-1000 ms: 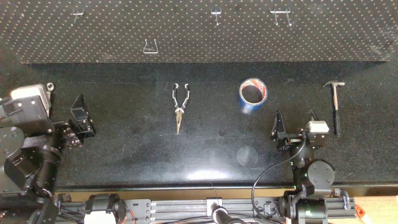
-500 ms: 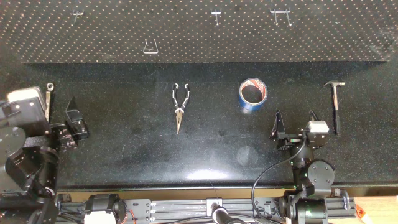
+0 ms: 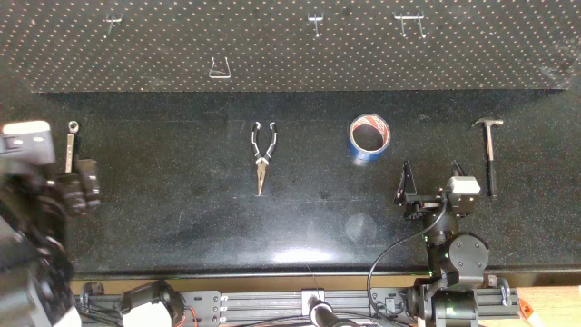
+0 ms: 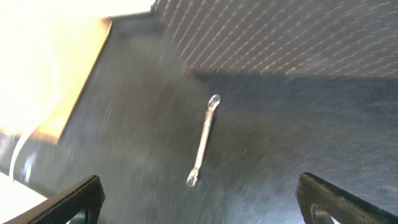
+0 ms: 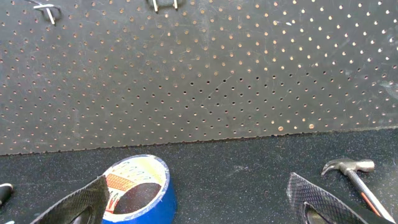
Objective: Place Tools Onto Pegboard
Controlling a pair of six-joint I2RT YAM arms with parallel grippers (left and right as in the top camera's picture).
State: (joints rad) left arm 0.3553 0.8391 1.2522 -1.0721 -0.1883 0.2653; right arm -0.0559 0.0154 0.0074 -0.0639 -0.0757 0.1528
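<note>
A small silver wrench (image 3: 71, 139) (image 4: 204, 138) lies at the far left of the black table. My left gripper (image 3: 82, 184) (image 4: 199, 186) hangs open just in front of it, holding nothing. Needle-nose pliers (image 3: 263, 158) lie in the middle, with a blue tape roll (image 3: 369, 135) (image 5: 138, 190) to their right. A hammer (image 3: 490, 154) (image 5: 352, 173) lies at the far right. My right gripper (image 3: 428, 179) (image 5: 196, 190) stands open between the tape and the hammer, on the near side, and is empty. The pegboard (image 3: 290, 41) (image 5: 199, 68) runs along the back.
Metal hooks stick out of the pegboard: one at the left (image 3: 112, 20), a triangular one (image 3: 219, 69), one in the middle (image 3: 315, 20) and a double one at the right (image 3: 409, 22). A light wooden surface (image 4: 56, 74) borders the table's left edge.
My left arm has swung to the left, and its gripper now sits close in front of the wrench. The right arm and the tools have not moved.
</note>
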